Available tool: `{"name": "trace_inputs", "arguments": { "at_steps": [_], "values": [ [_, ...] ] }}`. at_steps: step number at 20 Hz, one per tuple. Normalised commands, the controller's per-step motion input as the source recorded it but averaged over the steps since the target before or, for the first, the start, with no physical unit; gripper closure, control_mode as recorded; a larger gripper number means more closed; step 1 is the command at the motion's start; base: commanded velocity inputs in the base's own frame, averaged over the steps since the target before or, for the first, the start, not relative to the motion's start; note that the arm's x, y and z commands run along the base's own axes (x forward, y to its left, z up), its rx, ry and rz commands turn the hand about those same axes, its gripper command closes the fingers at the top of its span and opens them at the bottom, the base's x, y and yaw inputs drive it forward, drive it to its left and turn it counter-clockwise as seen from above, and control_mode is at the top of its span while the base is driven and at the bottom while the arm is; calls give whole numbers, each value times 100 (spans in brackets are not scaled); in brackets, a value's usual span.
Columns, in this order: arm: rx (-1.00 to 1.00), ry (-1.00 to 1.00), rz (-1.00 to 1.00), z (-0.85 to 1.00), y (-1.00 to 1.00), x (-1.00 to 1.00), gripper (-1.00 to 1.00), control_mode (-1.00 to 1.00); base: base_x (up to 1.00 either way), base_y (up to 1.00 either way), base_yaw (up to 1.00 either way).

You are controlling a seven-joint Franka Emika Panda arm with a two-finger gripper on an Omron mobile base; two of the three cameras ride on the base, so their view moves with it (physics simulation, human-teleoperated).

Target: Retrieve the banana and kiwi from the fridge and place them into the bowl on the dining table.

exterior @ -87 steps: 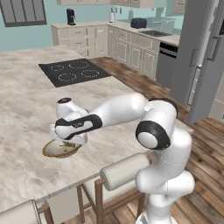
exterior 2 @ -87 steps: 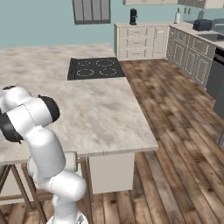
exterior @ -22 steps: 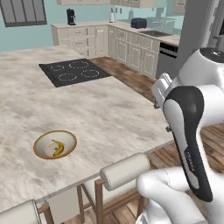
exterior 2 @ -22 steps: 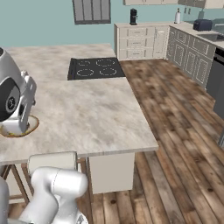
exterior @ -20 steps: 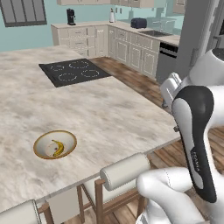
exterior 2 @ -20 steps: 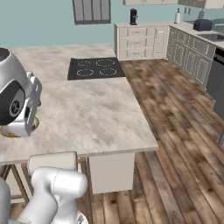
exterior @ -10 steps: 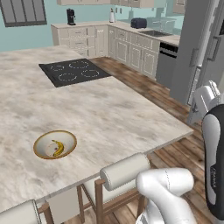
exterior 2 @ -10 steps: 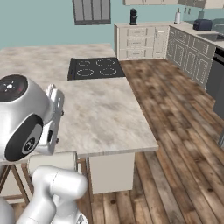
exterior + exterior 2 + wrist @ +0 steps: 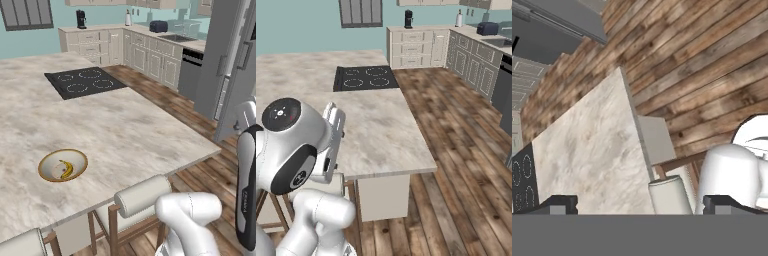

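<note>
Banana point(image 9: 65, 169) is lying in the bowl point(image 9: 63, 165); gripper point(image 9: 640, 204), jaws spread and empty, is probably facing toward the fridge point(image 9: 235, 65), kiwi pending.

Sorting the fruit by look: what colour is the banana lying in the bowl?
Yellow with darker tips; the banana shows best in the left base view, inside the bowl.

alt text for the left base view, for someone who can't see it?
A banana lies in a shallow tan-rimmed bowl near the front edge of the marble dining table. A black cooktop sits farther back, the grey fridge stands at right, and chair backs line the near side.
</note>
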Motion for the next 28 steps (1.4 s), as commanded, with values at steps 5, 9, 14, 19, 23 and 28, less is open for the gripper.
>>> {"name": "trace_inputs", "arguments": {
  "at_steps": [5, 9, 14, 19, 23, 28],
  "values": [
    [0, 1, -8, -4, -18, 0, -100, 100, 0, -9, -2],
    [0, 0, 0, 0, 0, 0, -100, 100, 0, -38, -13],
    [0, 0, 0, 0, 0, 0, -100, 100, 0, -62, -29],
    [0, 0, 0, 0, 0, 0, -100, 100, 0, -100, -48],
    [0, 0, 0, 0, 0, 0, -100, 100, 0, -100, -48],
    [0, 0, 0, 0, 0, 0, -100, 100, 1, -100, -36]
  ]
}}
